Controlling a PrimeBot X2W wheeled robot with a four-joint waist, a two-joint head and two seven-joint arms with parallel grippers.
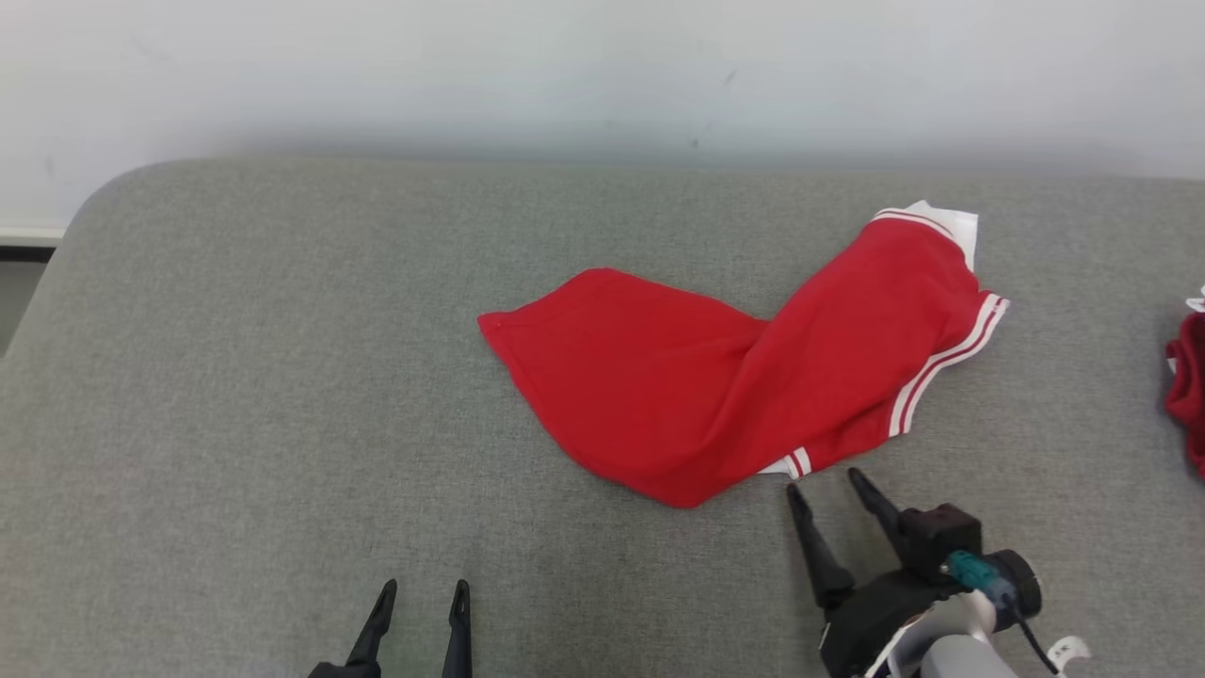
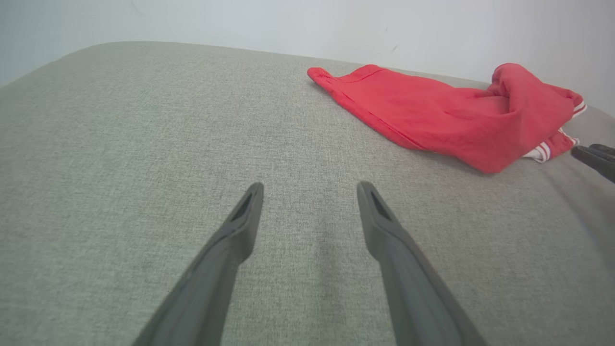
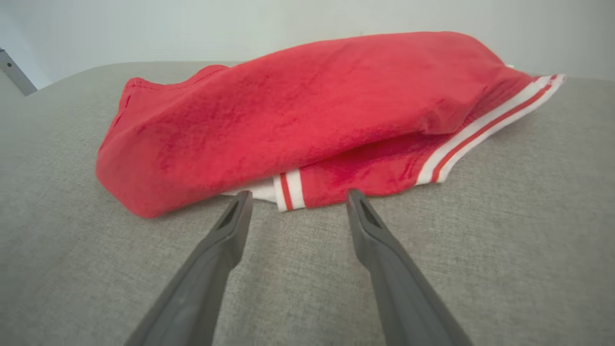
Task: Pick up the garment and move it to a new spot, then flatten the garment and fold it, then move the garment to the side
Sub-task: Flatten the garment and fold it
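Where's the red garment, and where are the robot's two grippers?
red garment [image 1: 659, 386], head view, its middle.
left gripper [image 1: 425, 585], head view, between its fingertips.
right gripper [image 1: 824, 480], head view, between its fingertips.

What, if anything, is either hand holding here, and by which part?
Nothing is held. The right hand is open, its tips just short of the red garment's striped near edge. The left hand is open over the bare grey surface.

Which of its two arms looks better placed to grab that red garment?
Right, probably. The right end effector, open, points at the striped near edge of the red garment, just short of it. The left end effector, also open, hangs over bare grey surface, apart from the cloth.
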